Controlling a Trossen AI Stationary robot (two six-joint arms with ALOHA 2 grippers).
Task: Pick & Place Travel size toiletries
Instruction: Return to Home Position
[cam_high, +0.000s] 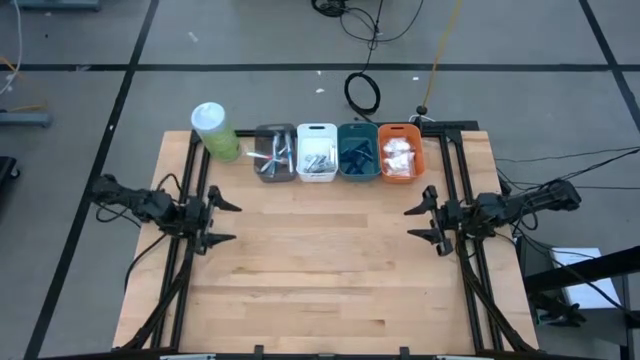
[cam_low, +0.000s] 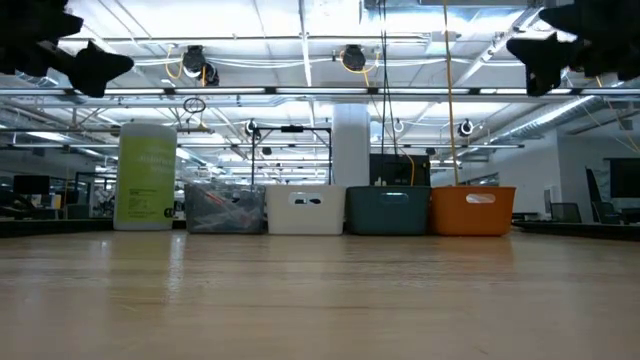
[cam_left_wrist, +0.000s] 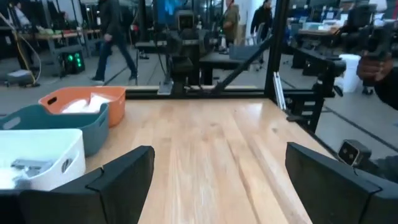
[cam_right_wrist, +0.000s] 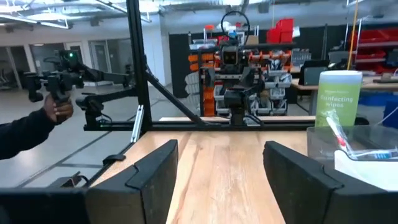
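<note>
The travel size toiletries lie in four bins along the table's far edge. Slim silvery and pale-blue sticks are in the grey bin (cam_high: 275, 153), and silvery pieces in the white bin (cam_high: 317, 152). Dark blue pieces fill the teal bin (cam_high: 357, 152), and white pouches (cam_high: 399, 155) the orange bin (cam_high: 400, 140). My left gripper (cam_high: 232, 221) hovers open at the table's left edge, pointing level across the table, nothing between its fingers (cam_left_wrist: 124, 180). My right gripper (cam_high: 410, 223) hovers open at the right edge, facing it, with nothing in it (cam_right_wrist: 221, 180).
A pale-green cylinder with a white lid (cam_high: 215, 130) stands left of the grey bin. Bare wooden tabletop (cam_high: 320, 270) stretches between the two grippers and toward the near edge. Black frame rails (cam_high: 190, 180) run along both sides. People move in the room beyond, and a sleeved hand (cam_right_wrist: 56, 109) shows.
</note>
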